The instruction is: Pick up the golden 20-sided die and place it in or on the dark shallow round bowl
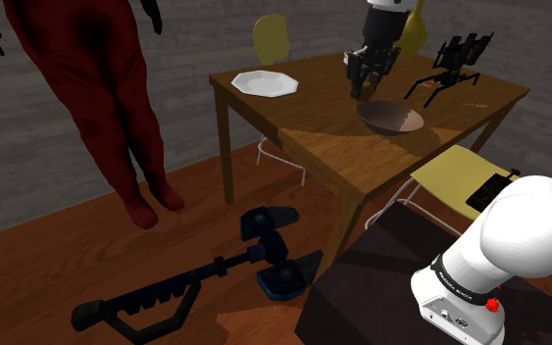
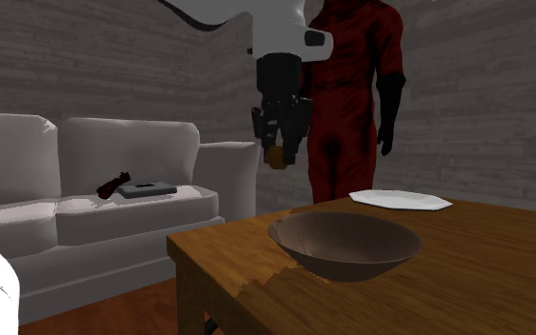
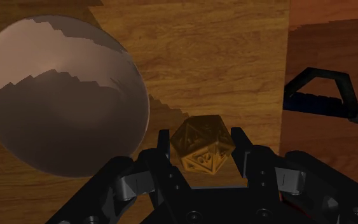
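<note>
Black fingers [image 3: 242,147] of the gripper [image 3: 203,153] are squeezing the golden die [image 3: 203,143], holding it up in the air over the wooden table [image 3: 222,57], beside the brown bowl [image 3: 63,108]. It is looking like the carrying step. Next, the gripper needs sliding over the bowl, then opening.

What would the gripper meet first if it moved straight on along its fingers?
Probably the wooden table top, just beside the brown bowl; the held golden die would touch first. Depth is unclear.
</note>
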Available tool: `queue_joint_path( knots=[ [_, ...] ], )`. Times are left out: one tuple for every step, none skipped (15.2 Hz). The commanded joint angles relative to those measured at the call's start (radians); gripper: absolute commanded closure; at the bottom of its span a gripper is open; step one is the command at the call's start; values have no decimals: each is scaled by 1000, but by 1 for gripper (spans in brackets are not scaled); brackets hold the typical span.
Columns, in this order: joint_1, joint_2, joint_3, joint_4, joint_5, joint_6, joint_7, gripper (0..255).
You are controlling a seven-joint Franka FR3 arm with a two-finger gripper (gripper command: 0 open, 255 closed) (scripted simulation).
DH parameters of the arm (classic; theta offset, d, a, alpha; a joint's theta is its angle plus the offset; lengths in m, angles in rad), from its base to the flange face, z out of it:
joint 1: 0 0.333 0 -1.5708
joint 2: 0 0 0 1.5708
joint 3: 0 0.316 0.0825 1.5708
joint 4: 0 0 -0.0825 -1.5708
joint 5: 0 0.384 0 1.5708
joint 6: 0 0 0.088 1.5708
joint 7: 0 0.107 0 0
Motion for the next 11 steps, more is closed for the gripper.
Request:
queue_joint_path(
  knots=[
    [-16, -15, -38, -6, -18, -9, -49, 255],
    [-24, -21, -57, -11, -28, -11, -73, 255],
    [-32, -27, -76, -14, -38, -13, -98, 255],
    [-40, -32, -95, -17, -48, -14, -122, 255],
    [-48, -35, -115, -19, -58, -16, -146, 255],
    [-56, -37, -134, -19, -68, -17, -170, 255],
    [-64, -39, -153, -19, -79, -18, -195, 255],
    [-72, -39, -172, -17, -89, -19, -219, 255],
    [-80, -38, -192, -14, -99, -19, -243, 255],
    [-85, -36, -205, -12, -106, -19, -260, 255],
    [-85, -39, -206, -28, -107, -6, -260, 255]
  ],
)
